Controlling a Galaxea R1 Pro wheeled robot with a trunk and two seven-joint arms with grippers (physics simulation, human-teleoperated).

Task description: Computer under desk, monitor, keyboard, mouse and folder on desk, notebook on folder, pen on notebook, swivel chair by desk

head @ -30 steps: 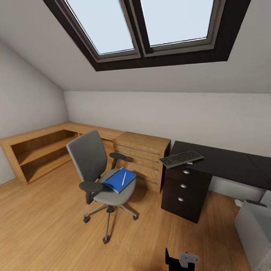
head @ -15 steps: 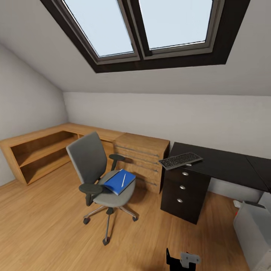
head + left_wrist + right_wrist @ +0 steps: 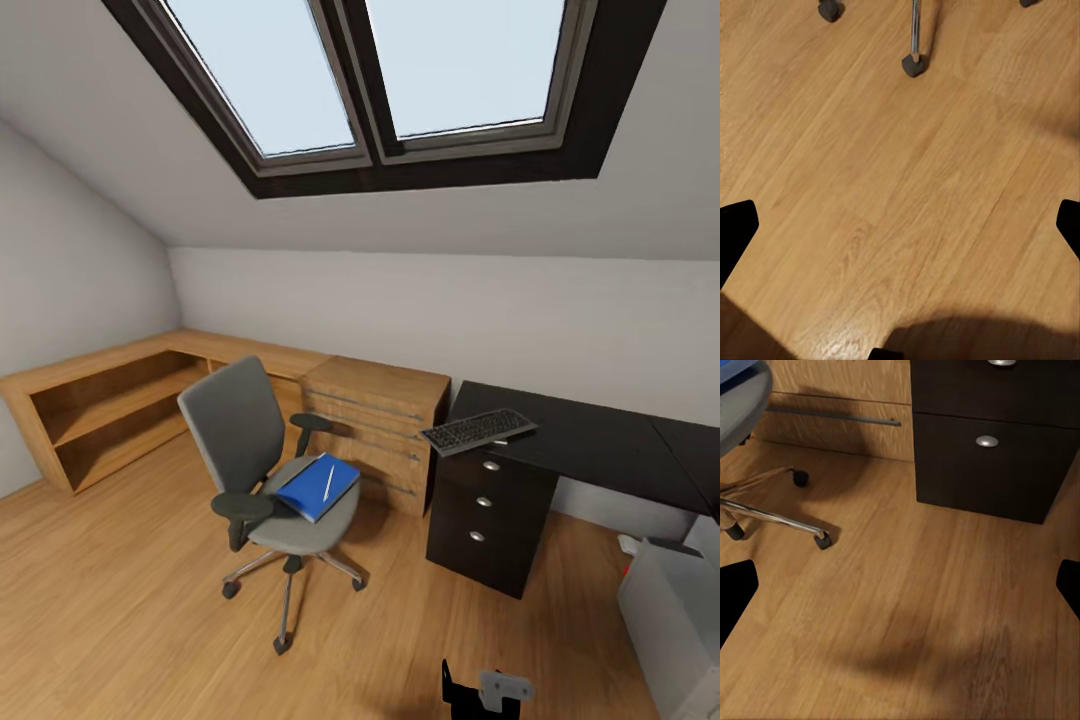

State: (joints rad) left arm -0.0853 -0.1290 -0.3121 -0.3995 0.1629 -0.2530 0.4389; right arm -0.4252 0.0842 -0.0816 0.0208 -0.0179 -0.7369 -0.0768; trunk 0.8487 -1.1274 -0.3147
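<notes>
Bare wood floor (image 3: 120, 600) open around swivel chair (image 3: 262, 470); both grippers spread wide.

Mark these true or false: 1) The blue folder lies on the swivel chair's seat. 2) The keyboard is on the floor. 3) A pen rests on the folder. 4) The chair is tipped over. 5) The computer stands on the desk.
1) True: the folder lies on the swivel chair seat.
2) False: the keyboard sits on the desk.
3) True: the pen lies on the folder.
4) False: the chair stands upright.
5) False: the computer stands on the floor.
</notes>
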